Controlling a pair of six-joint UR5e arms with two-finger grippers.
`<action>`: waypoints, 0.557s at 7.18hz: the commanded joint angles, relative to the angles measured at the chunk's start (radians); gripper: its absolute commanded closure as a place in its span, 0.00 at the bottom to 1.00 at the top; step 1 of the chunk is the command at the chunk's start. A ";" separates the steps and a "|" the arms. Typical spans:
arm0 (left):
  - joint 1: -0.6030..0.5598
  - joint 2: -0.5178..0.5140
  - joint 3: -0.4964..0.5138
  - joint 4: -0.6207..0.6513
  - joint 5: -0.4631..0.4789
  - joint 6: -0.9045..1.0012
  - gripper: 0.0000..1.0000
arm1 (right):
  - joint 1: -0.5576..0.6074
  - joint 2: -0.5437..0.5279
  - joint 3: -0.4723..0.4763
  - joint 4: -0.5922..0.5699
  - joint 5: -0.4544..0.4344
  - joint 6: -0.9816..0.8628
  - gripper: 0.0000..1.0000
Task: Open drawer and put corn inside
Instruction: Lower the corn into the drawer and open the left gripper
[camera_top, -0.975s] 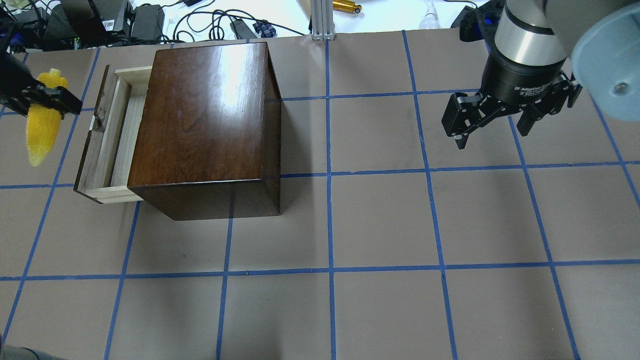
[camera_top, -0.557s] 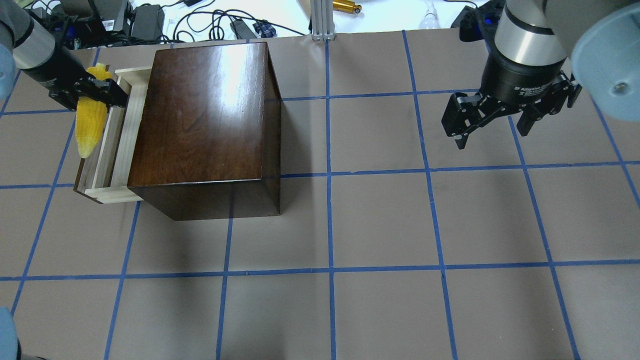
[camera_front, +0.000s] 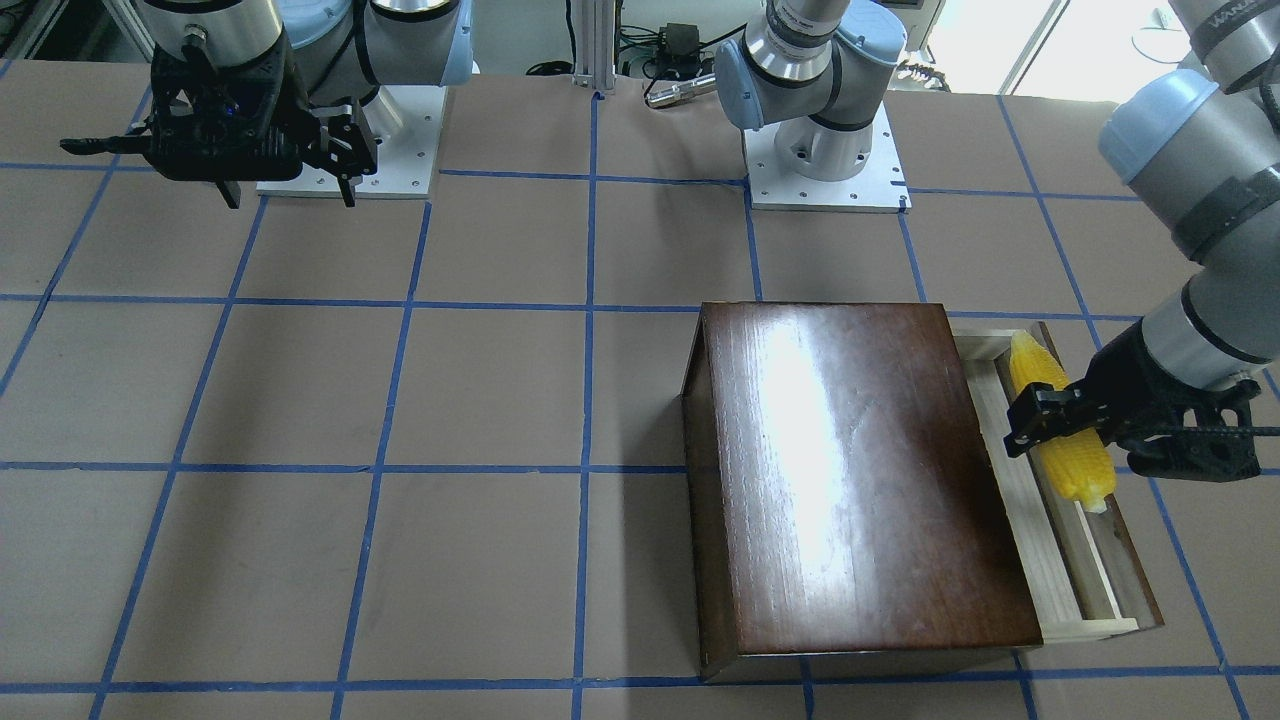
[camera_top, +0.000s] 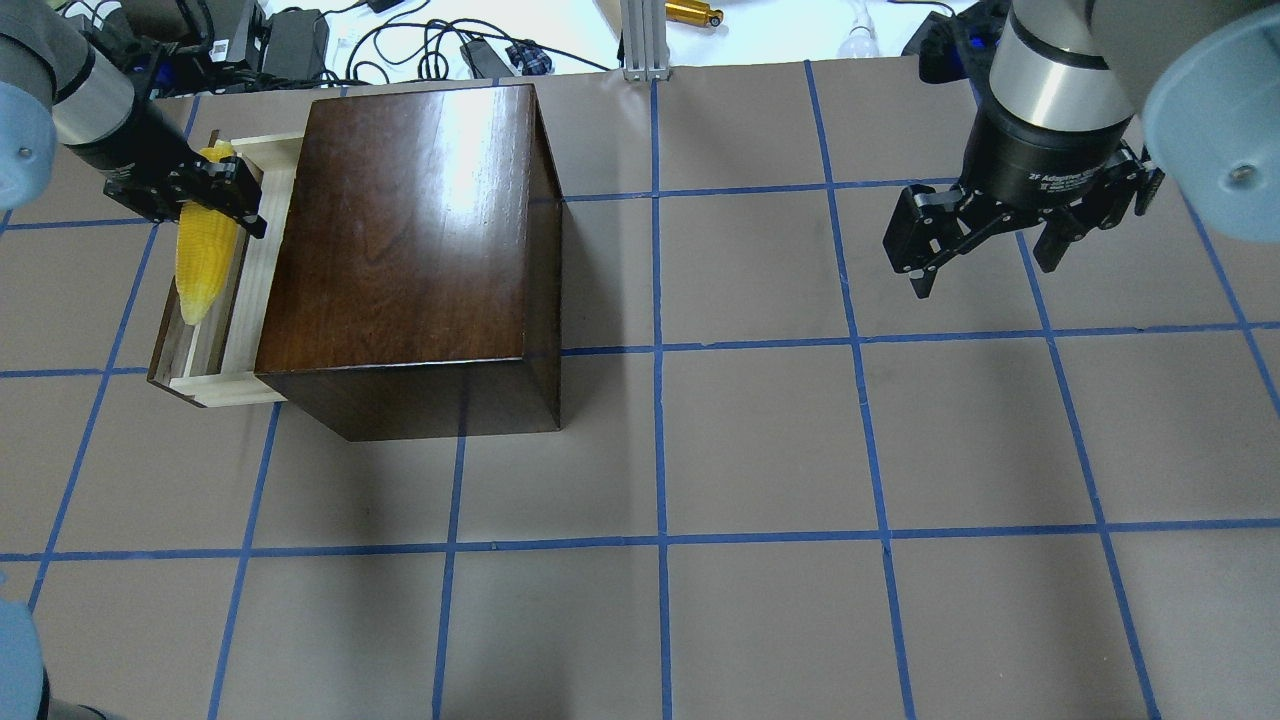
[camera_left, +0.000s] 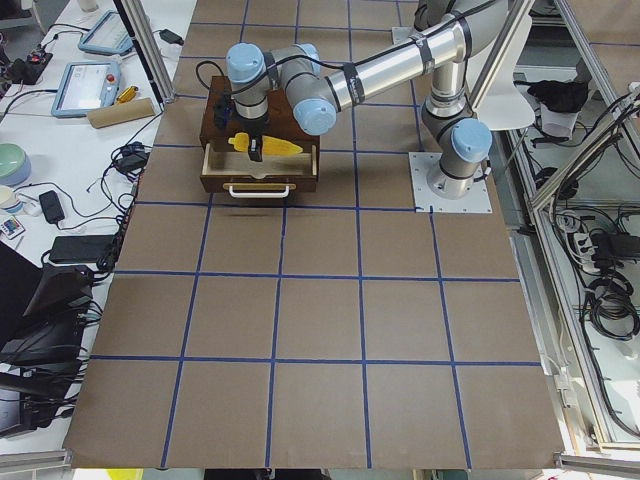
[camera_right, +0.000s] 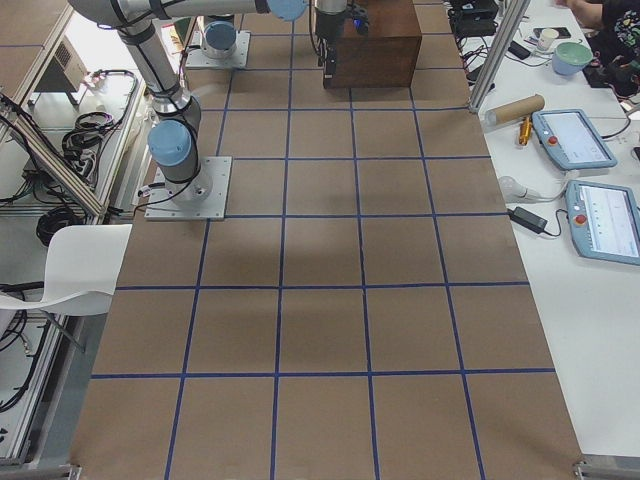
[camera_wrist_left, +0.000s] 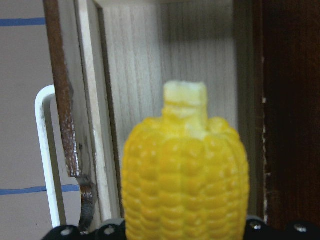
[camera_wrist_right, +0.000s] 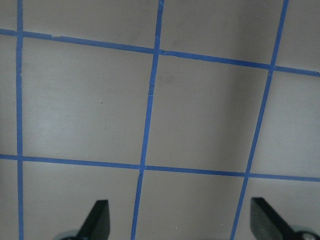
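Observation:
The dark-brown wooden box (camera_top: 400, 230) stands at the table's far left. Its pale wood drawer (camera_top: 250, 300) is pulled open to the left and shows in the front view (camera_front: 1030, 540) and the left wrist view (camera_wrist_left: 135, 75). My left gripper (camera_top: 210, 195) is half open and letting go of the yellow corn (camera_top: 205, 265) lengthwise over the open drawer, near its far end (camera_front: 1075, 465). The corn (camera_wrist_left: 185, 180) fills the lower middle of the left wrist view. My right gripper (camera_top: 985, 265) is open and empty above the bare table at the far right (camera_wrist_right: 182, 222).
The drawer front has a white wire handle (camera_wrist_left: 47, 155). Cables and power bricks (camera_top: 300, 40) lie past the table's far edge, beside an aluminium post (camera_top: 640, 40). Blue tape lines grid the brown table top (camera_top: 660, 450).
My left gripper has carried the corn to the right, from beside the drawer's front panel to over the open drawer. The right arm has not moved.

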 joint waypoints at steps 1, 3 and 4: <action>-0.001 -0.001 0.000 0.000 0.000 -0.001 0.00 | 0.000 0.001 0.000 0.000 0.000 0.000 0.00; -0.001 0.004 0.005 0.000 0.000 0.000 0.00 | 0.000 0.000 0.000 0.000 0.000 0.000 0.00; -0.003 0.018 0.003 -0.003 0.003 -0.001 0.00 | 0.000 0.000 0.000 0.000 0.000 0.000 0.00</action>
